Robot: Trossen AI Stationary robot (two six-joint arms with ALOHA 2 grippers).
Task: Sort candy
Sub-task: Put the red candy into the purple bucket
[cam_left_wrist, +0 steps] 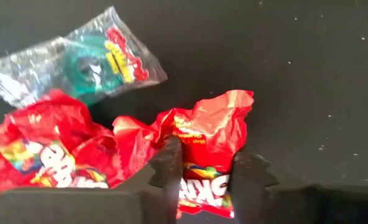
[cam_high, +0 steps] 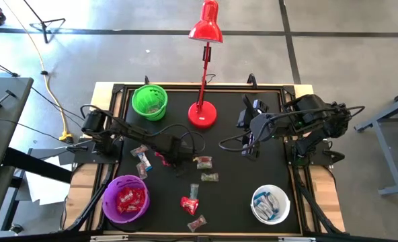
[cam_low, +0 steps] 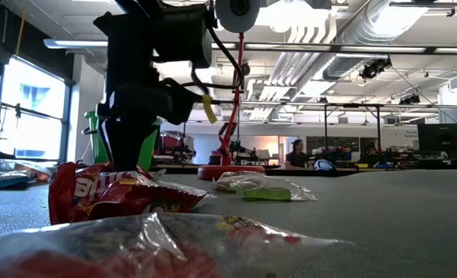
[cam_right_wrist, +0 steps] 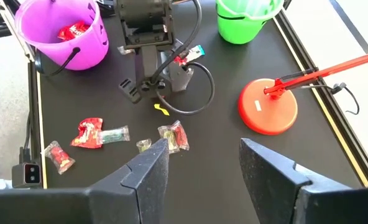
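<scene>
The left pincer point(cam_left_wrist: 206, 180) closes on a red candy point(cam_left_wrist: 212, 134) near the desk's point(cam_high: 266, 168) centre, the purple bowl point(cam_high: 126, 199) lying toward the near-left corner, while the right pincer point(cam_right_wrist: 202, 168) hovers open well apart.

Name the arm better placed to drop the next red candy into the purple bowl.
Left. Its gripper is down on the mat, its fingers straddling a red candy, and the purple bowl is on its side. The right gripper hangs open, farther off.
</scene>
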